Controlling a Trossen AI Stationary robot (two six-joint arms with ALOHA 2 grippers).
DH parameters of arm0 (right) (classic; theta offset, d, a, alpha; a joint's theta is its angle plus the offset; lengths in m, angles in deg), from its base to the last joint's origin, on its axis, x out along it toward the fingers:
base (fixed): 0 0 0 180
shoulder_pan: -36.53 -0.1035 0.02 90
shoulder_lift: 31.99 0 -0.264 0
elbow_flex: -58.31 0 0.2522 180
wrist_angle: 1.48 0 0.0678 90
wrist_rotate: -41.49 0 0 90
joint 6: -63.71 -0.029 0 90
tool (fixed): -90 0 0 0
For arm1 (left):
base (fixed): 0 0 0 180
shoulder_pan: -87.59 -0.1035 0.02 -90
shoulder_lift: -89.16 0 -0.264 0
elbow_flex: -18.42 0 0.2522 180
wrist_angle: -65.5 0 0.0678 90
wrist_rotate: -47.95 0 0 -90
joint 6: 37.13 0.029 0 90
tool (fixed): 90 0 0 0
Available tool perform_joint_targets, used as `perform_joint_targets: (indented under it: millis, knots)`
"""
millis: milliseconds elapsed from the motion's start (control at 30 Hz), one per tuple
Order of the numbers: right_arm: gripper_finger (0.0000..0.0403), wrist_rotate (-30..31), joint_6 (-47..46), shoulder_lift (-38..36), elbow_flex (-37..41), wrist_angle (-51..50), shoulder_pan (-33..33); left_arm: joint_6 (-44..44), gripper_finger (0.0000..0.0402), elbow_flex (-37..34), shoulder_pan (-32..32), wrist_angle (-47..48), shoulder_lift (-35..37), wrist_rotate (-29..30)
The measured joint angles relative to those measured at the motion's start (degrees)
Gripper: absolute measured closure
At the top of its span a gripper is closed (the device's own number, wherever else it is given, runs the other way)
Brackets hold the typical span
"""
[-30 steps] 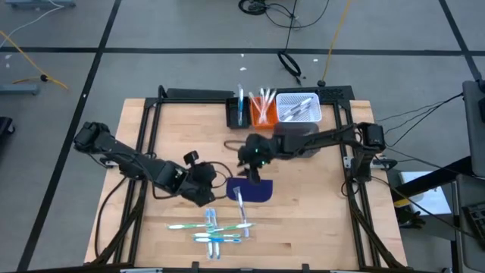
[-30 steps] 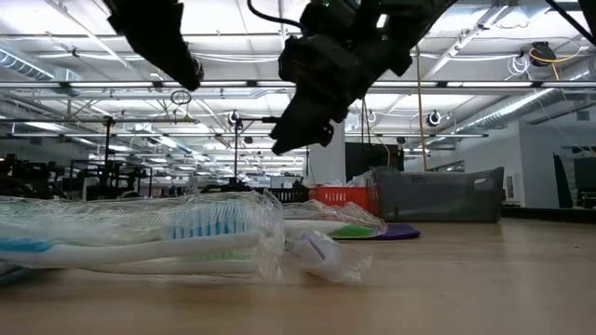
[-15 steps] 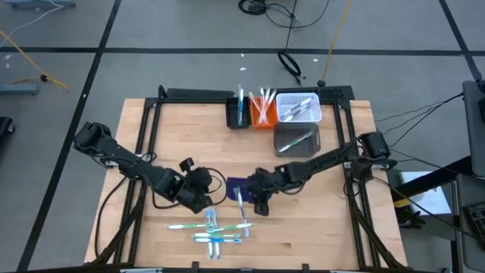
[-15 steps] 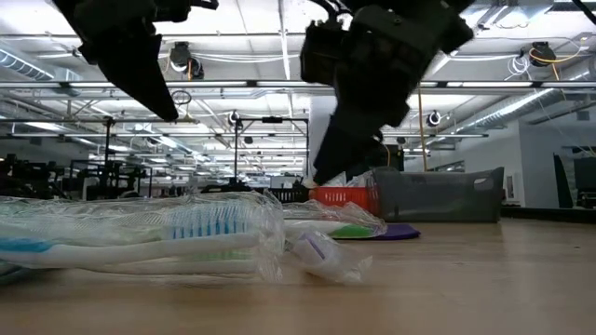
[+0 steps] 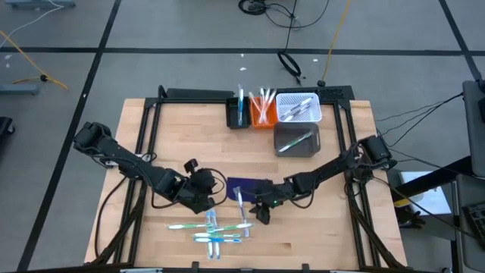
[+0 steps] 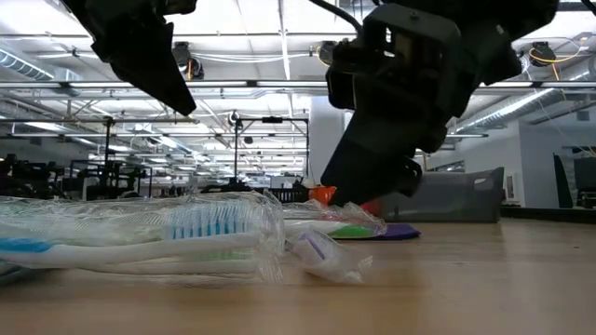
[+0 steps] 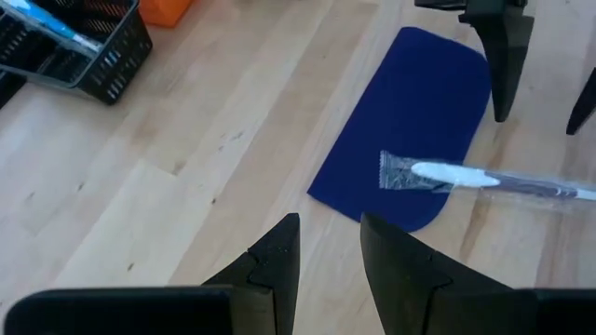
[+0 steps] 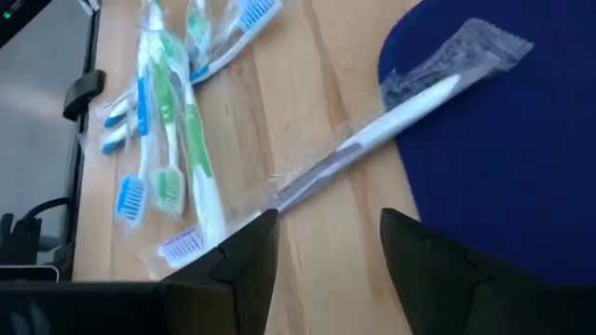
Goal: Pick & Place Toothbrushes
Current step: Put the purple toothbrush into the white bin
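Several wrapped toothbrushes (image 5: 212,227) in blue, green and white lie in a loose pile on the wood near the table's front edge. One white and purple wrapped toothbrush (image 8: 372,140) lies with one end on the dark blue mat (image 5: 244,184) and the other end on the wood. My right gripper (image 8: 326,270) hovers open just above this toothbrush's end on the wood, right of the pile. My left gripper (image 7: 331,270) hangs open left of the mat, pointing at the mat's near corner, with nothing between its fingers.
Black (image 5: 239,114), orange (image 5: 263,111), white (image 5: 298,106) and grey (image 5: 295,140) bins holding toothbrushes stand at the far edge. Bare wood lies to the right of the mat and along the table's left side. The two grippers are close together near the mat.
My right gripper has swept from the mat's far side toward the near edge and down, rolling its wrist, and now hangs low over the toothbrush on the mat. My left gripper has sunk a little. No toothbrush has moved.
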Motion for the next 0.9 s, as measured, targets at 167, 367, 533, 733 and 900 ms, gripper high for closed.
perform_joint_targets:
  millis: [167,367,533,733,900]
  knots:
    - [0.0222,1.4,-1.9,0.1,0.1,1.3,-1.6,0.7,0.0284,0.0,0.0,-0.8,0.0,0.0]
    - [0.0222,1.9,-4.5,4.6,-0.2,6.1,-2.1,1.0,0.0284,0.0,0.0,-1.9,0.0,0.0]
    - [0.0222,0.2,-5.1,8.4,-2.2,9.3,-2.1,1.1,0.0284,0.0,0.0,-1.9,0.0,0.0]
    - [0.0223,1.3,-5.3,9.8,-4.5,8.2,-1.8,1.1,0.0284,0.0,0.0,-2.0,0.0,0.0]
    - [0.0230,2.9,-6.6,12.4,-6.8,7.2,-1.6,1.4,0.0284,0.0,0.0,-2.0,0.0,0.0]
